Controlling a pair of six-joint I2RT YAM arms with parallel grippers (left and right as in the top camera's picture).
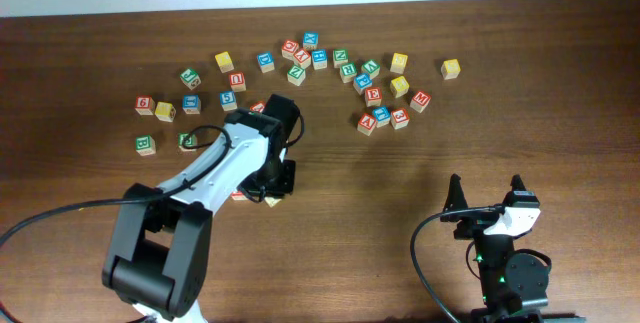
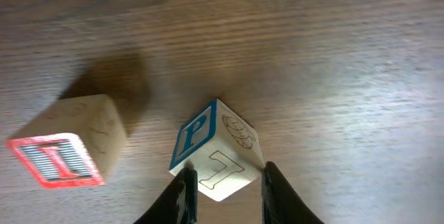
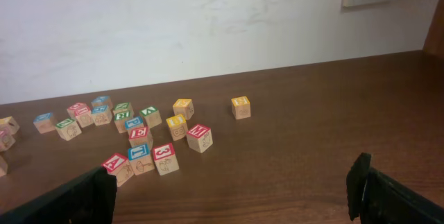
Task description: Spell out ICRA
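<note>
My left gripper is just above a wooden block with a blue P face and an outlined letter on its near face. The block sits cornerwise just beyond the fingertips. A block with a red I face lies on the table just to its left. From overhead, the left gripper covers both; only a corner of the blue P block and a sliver of the red I block show. My right gripper is open and empty at the front right, also seen in its wrist view.
Several letter blocks are scattered across the far half of the table. A red A block, a blue I block and a red 3 block stand together. A yellow block sits apart at the far right.
</note>
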